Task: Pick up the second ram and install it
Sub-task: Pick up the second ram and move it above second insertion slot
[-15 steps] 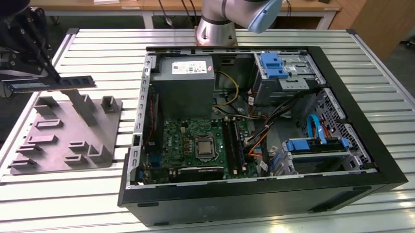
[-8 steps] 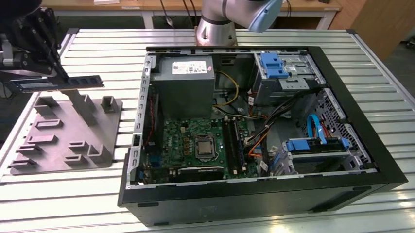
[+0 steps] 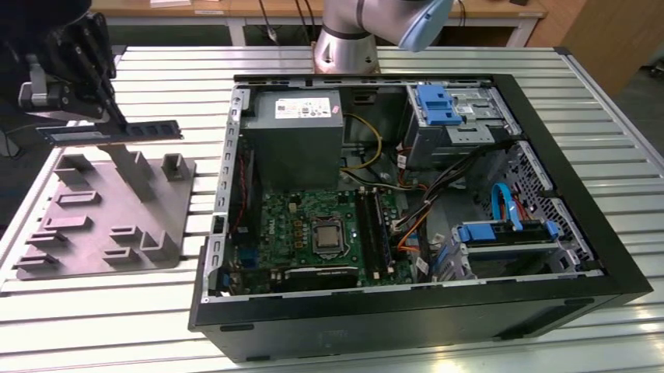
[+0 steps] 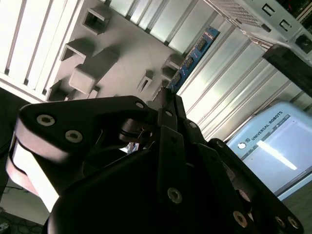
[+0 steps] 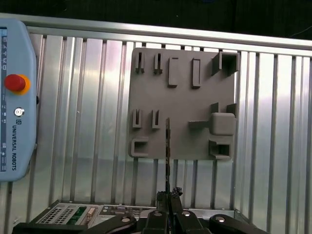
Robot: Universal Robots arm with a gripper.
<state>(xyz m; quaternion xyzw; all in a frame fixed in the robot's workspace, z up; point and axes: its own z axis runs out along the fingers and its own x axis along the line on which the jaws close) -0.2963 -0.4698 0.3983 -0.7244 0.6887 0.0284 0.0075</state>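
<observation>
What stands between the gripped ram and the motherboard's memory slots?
Nothing visible. The gripper holds the second ram above the grey fixture; the case lies open, and the memory slots lie uncovered.

Upper left showed the black gripper (image 3: 108, 124) and dark blue-green second ram (image 3: 151, 130), lower left a grey plate (image 3: 104, 225) on the silver ribbed tabletop (image 3: 93, 311), centre a green motherboard (image 3: 301, 225).

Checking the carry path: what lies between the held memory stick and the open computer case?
In the exterior view, bare slatted table is all that separates the memory stick from the computer case.
</observation>
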